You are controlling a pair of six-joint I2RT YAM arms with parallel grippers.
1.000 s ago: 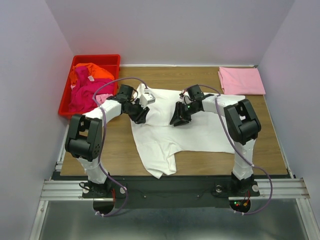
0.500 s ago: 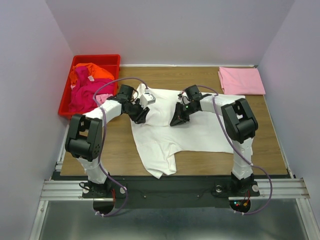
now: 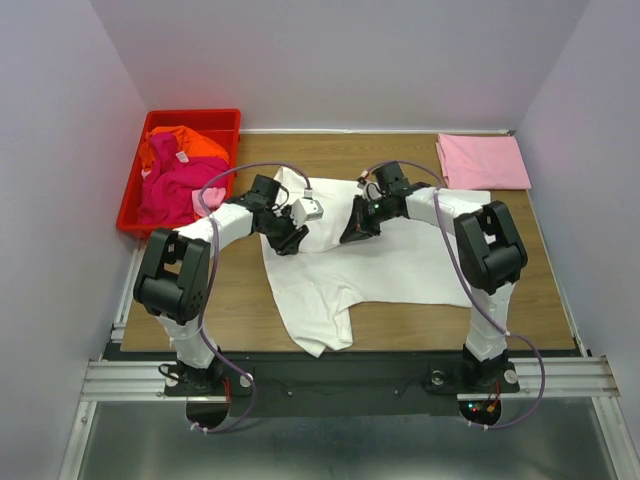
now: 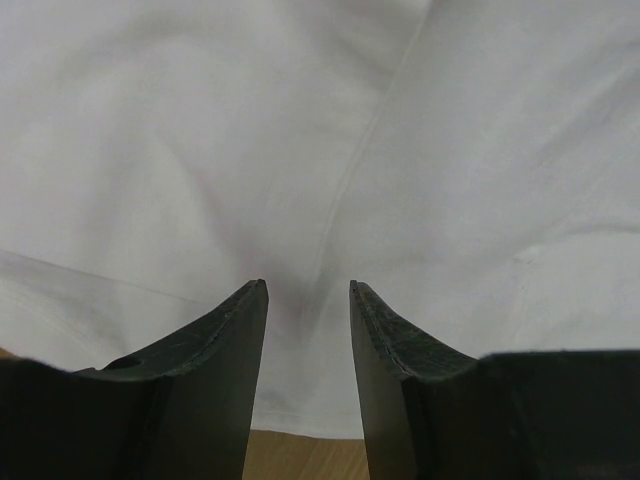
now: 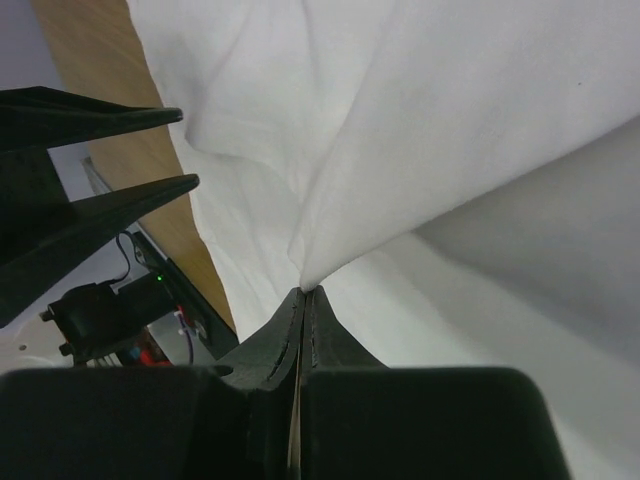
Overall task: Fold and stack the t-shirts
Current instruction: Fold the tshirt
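At mid-table the white tee (image 3: 390, 270) lies spread out. The right gripper (image 5: 303, 292) pinches a raised fold of it, fingers pressed together on the cloth. The left gripper (image 4: 308, 290) points at its left part, fingers spread. A folded pink tee (image 3: 483, 162) lies far right.

Top view evenly lit from overhead; faint soft shadows on the table (image 3: 245, 300), no glare. Wrist views: white t-shirt (image 4: 450, 130) nearly washed out, lower frame edges dark and soft.
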